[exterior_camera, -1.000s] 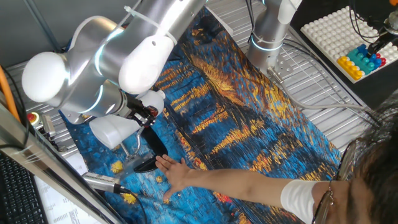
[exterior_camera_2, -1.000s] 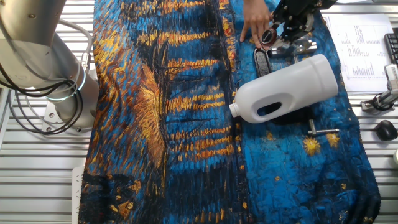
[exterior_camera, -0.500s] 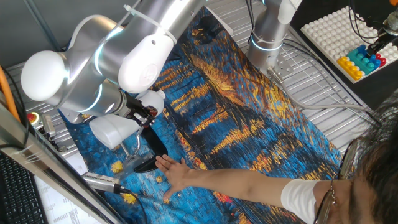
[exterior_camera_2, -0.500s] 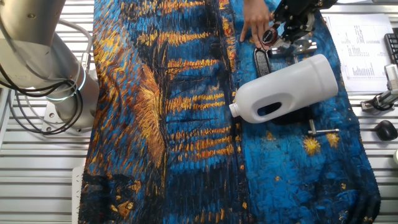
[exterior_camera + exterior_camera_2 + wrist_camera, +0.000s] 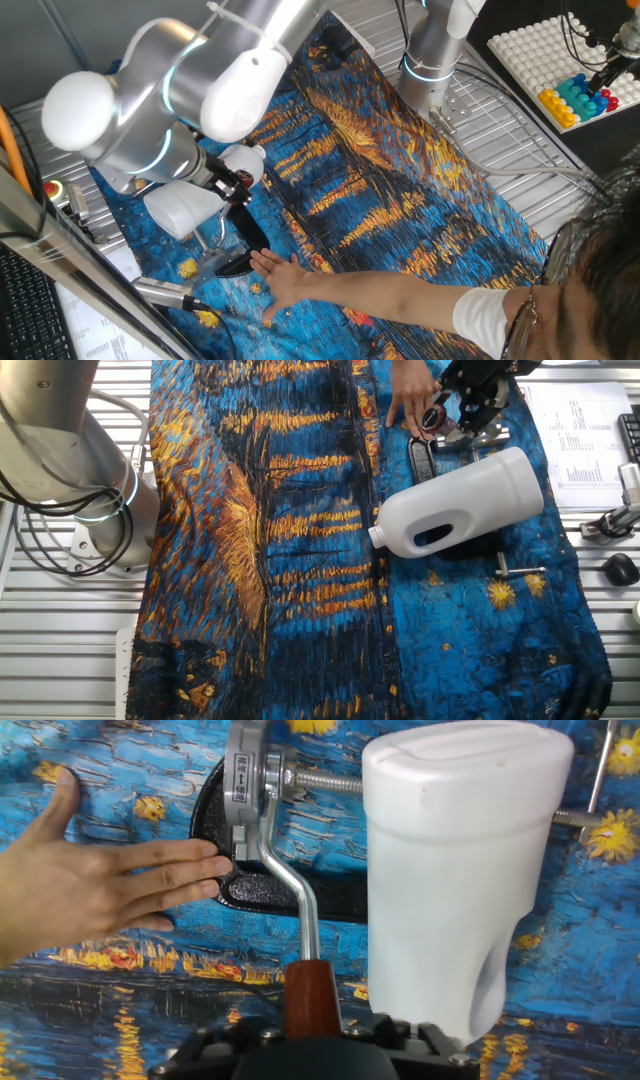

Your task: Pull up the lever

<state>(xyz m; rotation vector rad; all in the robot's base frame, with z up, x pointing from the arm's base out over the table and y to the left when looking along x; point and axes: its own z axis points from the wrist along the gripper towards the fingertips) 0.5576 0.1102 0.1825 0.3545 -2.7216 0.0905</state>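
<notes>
The lever is a slim silver arm (image 5: 303, 900) with a dark-red knob (image 5: 312, 992), hinged on a silver clamp head (image 5: 245, 790) over a black base (image 5: 265, 895). In the hand view my gripper (image 5: 312, 1045) sits at the bottom edge with the knob running into it, and it looks shut on the knob. In one fixed view the gripper (image 5: 232, 183) is low beside the white jug (image 5: 183, 207). In the other fixed view the gripper (image 5: 445, 412) is above the black base (image 5: 421, 460). A person's hand (image 5: 100, 890) lies flat against the base.
The big white plastic jug (image 5: 462, 870) lies right beside the lever, also seen in the other fixed view (image 5: 460, 500). The person's forearm (image 5: 400, 295) crosses the blue patterned cloth (image 5: 400, 190). A silver rod with a cable (image 5: 165, 292) and a small T-shaped tool (image 5: 520, 570) lie nearby.
The arm's upper joints have shifted a little up and to the right. The gripper has tilted slightly at the lever. The hand and the jug have not moved.
</notes>
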